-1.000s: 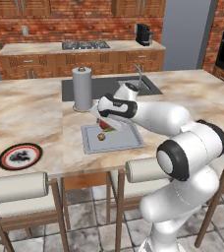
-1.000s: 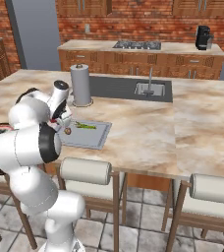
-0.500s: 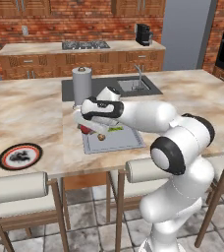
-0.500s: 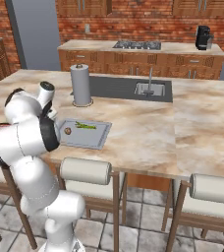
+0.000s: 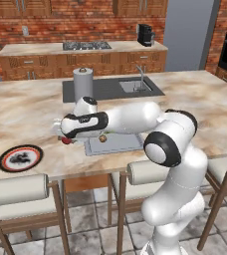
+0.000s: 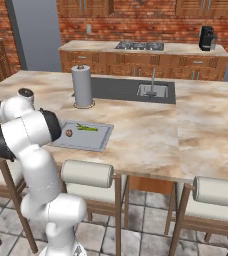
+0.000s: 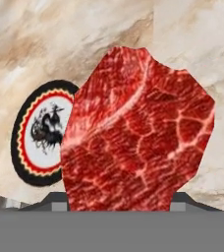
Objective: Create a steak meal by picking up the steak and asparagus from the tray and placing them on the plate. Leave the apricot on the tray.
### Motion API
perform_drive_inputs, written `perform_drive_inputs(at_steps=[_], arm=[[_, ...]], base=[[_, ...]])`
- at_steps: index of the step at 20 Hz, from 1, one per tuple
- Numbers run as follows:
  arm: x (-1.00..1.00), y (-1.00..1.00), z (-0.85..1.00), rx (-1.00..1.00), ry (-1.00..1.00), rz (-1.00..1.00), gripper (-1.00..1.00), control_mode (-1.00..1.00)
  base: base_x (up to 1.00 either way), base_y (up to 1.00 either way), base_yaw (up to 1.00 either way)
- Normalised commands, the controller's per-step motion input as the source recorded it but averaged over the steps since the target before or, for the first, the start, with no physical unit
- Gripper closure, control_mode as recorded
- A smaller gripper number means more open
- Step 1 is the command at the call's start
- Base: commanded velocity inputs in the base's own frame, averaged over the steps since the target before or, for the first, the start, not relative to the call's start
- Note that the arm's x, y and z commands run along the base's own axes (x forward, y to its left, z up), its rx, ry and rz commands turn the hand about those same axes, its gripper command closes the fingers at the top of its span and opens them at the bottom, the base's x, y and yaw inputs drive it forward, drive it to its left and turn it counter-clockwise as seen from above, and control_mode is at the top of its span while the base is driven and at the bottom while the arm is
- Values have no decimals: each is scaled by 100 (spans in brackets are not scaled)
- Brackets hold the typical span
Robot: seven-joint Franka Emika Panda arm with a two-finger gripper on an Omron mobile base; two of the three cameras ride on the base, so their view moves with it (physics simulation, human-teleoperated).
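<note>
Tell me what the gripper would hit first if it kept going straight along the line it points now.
Likely the bare marble counter. The gripper carries the steak in front of the hand camera, and the plate sits off to one side of that line, partly behind the meat. Depth past the steak is hard to judge.

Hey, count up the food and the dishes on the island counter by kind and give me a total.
Red raw steak chunk, held in the gripper: 1
Thin green asparagus stalk, on the tray: 1
Small round brownish apricot, on the tray: 1
Flat light grey tray: 1
Round black-rimmed patterned plate: 1
Total: 5
</note>
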Motion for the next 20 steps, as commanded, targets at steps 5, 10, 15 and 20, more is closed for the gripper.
perform_drive_inputs(at_steps=[5, 10, 15, 20], arm=[[-4, 83, -23, -9, -1, 10, 100, -100], [0, 67, -16, -6, 0, 5, 100, -100], [0, 56, -5, -4, 0, 0, 100, -100], [0, 44, -18, -1, 0, 0, 100, -100]], base=[[0, 0, 0], [0, 0, 0], [0, 0, 0], [0, 0, 0]])
